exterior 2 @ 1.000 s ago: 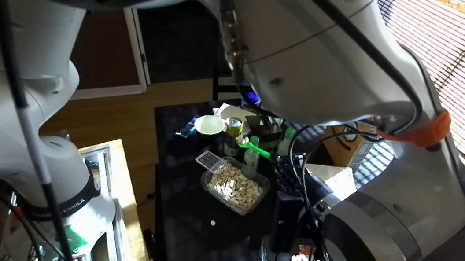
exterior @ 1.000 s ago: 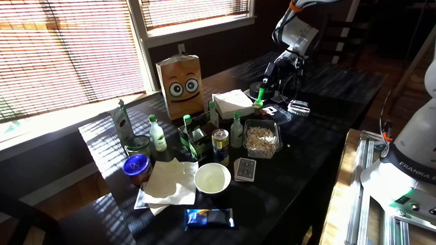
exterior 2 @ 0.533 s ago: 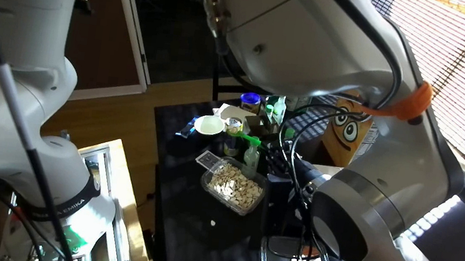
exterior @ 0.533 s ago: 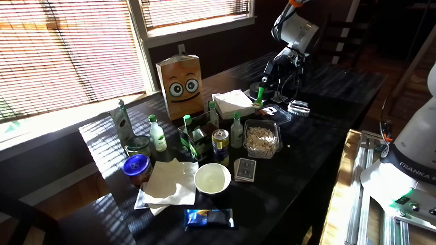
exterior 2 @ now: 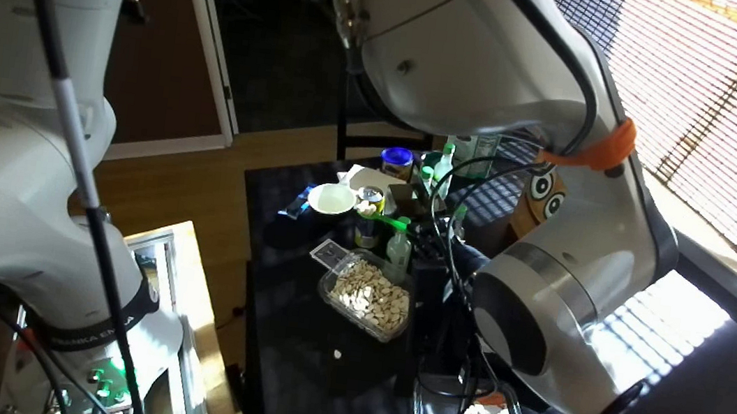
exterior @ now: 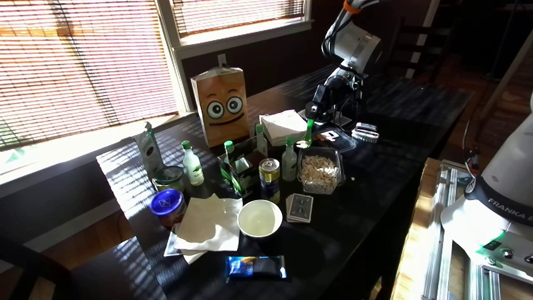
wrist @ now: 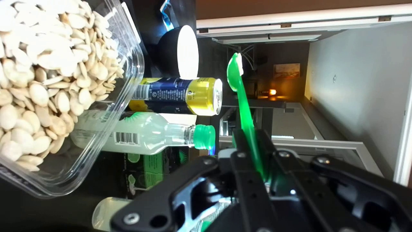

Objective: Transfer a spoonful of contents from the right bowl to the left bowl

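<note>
A green spoon (exterior: 309,130) carries several pale seeds (exterior 2: 366,207) on its tip. My gripper (wrist: 254,141) is shut on the spoon's handle; it also shows in an exterior view (exterior: 312,116). The clear plastic container (exterior: 342,175) holds many pale seeds; it also shows in an exterior view (exterior 2: 328,298) and in the wrist view (wrist: 96,151). The spoon is above the table, near the container's far side in an exterior view. The round white bowl (exterior: 259,218) looks empty inside; it also shows in an exterior view (exterior 2: 333,198) and edge-on in the wrist view (wrist: 188,51).
A yellow and blue can (exterior: 270,179) and a green-capped bottle (exterior: 289,162) stand between the container and the bowl. A bottle carrier box (exterior: 241,173), a card deck (exterior: 300,207), white napkins (exterior: 285,127) and a blue packet (exterior: 256,266) lie around. One loose seed (exterior 2: 337,354) lies on the table.
My arm has moved the spoon toward the bottles and the bowl, leftward and lower in an exterior view. The seeds remain on the spoon. The container and bowl have not moved.
</note>
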Robot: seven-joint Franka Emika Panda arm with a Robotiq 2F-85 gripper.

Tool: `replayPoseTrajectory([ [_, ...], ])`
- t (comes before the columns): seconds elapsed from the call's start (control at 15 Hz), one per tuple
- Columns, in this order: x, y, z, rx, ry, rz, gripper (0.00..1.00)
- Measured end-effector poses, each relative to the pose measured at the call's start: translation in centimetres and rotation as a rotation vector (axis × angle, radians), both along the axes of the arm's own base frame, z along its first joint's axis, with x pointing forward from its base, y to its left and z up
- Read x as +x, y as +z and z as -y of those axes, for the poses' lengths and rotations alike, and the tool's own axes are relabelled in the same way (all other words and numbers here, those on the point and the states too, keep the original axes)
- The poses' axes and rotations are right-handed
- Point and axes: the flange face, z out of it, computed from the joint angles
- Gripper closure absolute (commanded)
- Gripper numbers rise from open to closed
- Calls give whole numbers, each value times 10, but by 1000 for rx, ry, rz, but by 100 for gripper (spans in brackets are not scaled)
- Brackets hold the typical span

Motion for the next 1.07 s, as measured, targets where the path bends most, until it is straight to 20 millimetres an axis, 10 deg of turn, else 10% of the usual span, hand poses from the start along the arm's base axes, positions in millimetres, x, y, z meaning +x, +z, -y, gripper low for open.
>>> replayPoseTrajectory([
  [0.53, 15, 7, -57, 35, 15, 26, 89],
  [1.07, 10, 10, -66, 32, 22, 25, 97],
])
